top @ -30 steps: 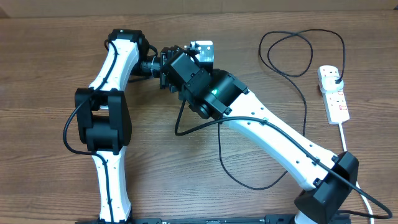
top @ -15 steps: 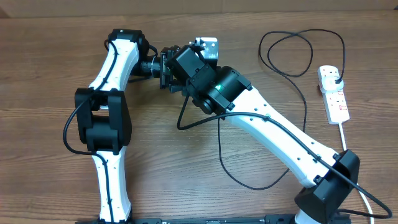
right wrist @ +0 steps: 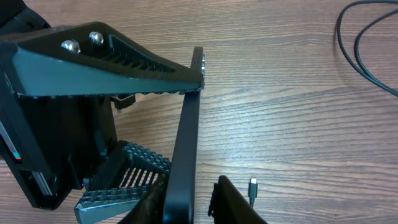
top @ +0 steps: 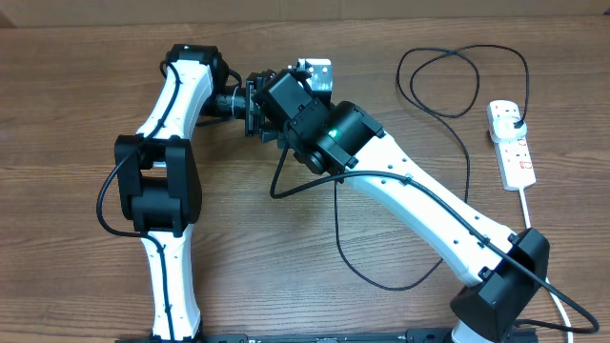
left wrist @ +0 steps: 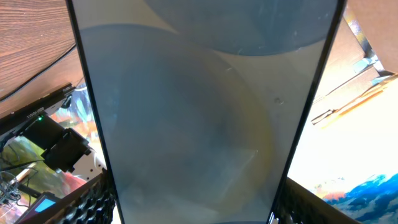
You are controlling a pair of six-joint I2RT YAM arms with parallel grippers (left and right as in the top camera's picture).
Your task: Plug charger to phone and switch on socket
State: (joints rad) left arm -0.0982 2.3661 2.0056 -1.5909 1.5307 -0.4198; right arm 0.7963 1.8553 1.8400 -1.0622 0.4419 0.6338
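The phone (top: 315, 73) is held off the table at the back by my left gripper (top: 255, 103). In the left wrist view its pale screen (left wrist: 199, 106) fills the frame between my ribbed fingers (left wrist: 93, 202). In the right wrist view the phone shows edge-on as a dark slab (right wrist: 186, 137). My right gripper (right wrist: 189, 208) straddles its lower end, with a gap at the right finger (right wrist: 233, 204). The charger's connector tip (right wrist: 252, 185) lies loose on the wood. Its black cable (top: 467, 181) runs to the plug (top: 511, 118) in the socket (top: 515, 152).
The cable (top: 381, 281) makes loops at the back right (top: 448, 81) and under the right arm. The strip's white cord (top: 558, 291) trails to the front right. The left gripper's fingers (right wrist: 106, 62) crowd the phone in the right wrist view.
A second ago my right gripper was open wider at the phone. In the last half second nothing visibly moved. The left arm has held still.
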